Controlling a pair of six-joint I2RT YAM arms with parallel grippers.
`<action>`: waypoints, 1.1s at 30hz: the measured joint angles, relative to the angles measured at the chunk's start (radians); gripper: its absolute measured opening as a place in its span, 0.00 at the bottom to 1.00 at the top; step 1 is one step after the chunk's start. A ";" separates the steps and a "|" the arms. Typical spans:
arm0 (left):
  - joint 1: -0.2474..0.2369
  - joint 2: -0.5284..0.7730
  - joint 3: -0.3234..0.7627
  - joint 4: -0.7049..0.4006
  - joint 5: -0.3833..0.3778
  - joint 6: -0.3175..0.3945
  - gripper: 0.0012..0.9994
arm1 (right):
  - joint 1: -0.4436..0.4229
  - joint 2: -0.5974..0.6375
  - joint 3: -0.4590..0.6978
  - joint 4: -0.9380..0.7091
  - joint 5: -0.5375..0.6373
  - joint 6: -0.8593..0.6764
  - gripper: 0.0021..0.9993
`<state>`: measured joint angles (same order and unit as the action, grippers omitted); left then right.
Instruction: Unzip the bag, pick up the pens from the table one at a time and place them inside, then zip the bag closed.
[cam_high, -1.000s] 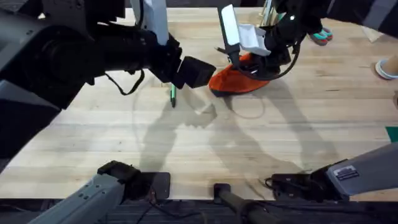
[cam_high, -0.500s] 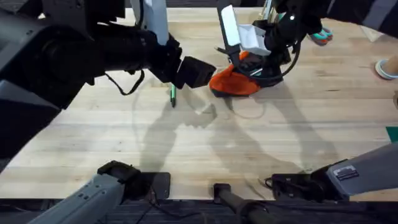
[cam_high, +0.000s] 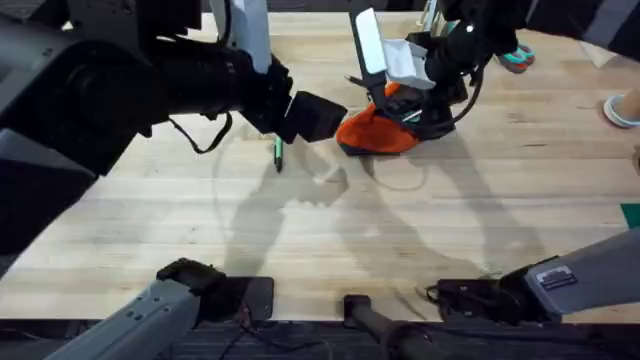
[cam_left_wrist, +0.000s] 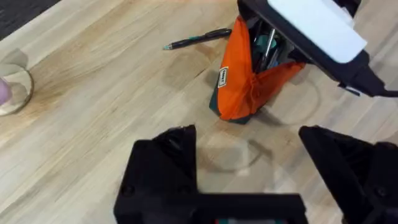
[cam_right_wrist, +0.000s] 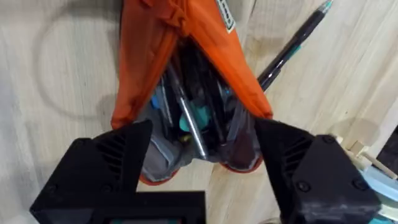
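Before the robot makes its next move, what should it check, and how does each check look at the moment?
1. Bag unzipped: ok, its mouth gapes open.
2. Left gripper free to pick: ok, open and empty.
3. Green pen inside the bag: not ok, it lies on the table.
4. Black pen inside the bag: not ok, it lies on the table beside the bag.
5. Bag mouth clear for dropping a pen in: not ok, the open right gripper straddles it.
6. Room inside the bag: cannot tell, other items already sit there.
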<state>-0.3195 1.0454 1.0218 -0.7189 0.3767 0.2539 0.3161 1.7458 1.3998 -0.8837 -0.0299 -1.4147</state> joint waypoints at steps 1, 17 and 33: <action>0.000 0.000 0.000 0.000 0.000 0.000 0.99 | 0.000 0.000 0.000 0.000 0.000 0.000 1.00; 0.000 0.000 0.000 0.000 0.000 0.000 0.99 | 0.009 0.000 0.009 -0.008 0.001 0.239 1.00; 0.000 0.000 0.000 0.000 0.000 0.000 0.99 | 0.007 -0.006 0.307 -0.157 -0.006 0.853 1.00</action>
<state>-0.3195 1.0454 1.0218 -0.7189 0.3767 0.2539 0.3233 1.7402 1.7073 -1.0409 -0.0360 -0.5621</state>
